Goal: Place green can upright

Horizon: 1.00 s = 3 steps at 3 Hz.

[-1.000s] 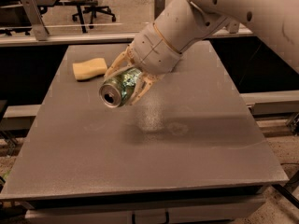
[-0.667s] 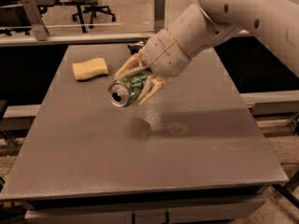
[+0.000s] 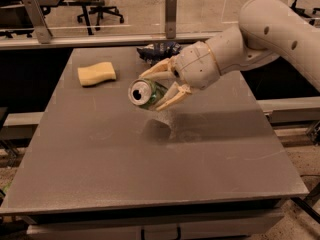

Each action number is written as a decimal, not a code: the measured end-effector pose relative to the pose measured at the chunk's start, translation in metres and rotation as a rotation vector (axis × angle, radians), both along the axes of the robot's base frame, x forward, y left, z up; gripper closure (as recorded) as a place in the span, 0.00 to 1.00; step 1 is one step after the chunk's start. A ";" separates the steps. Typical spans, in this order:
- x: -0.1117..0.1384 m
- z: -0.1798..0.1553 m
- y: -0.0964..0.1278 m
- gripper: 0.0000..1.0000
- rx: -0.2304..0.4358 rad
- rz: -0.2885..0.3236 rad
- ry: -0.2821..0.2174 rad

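So, the green can (image 3: 142, 93) is clamped sideways in the gripper (image 3: 159, 90), seemingly held clear of the table (image 3: 150, 184) near its middle, silver top aimed between 9 and 10 o'clock. It should be rotated until the base points down, then lowered gently before release.

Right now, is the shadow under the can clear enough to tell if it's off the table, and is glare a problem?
Camera view: the green can, clamped in the gripper, casts a soft dark patch on the table below it, clearly apart from the can, so it looks airborne; its silver top shines brightly yet reads fine; the arm throws a shadow band to the right.
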State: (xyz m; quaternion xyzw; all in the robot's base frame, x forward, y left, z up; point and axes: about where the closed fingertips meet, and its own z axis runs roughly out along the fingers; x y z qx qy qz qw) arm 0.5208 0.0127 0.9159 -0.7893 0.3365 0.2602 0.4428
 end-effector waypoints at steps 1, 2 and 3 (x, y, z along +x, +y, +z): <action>0.008 0.002 -0.016 1.00 0.153 -0.065 0.111; 0.014 0.007 -0.022 1.00 0.253 -0.091 0.164; 0.021 0.011 -0.025 1.00 0.360 -0.101 0.206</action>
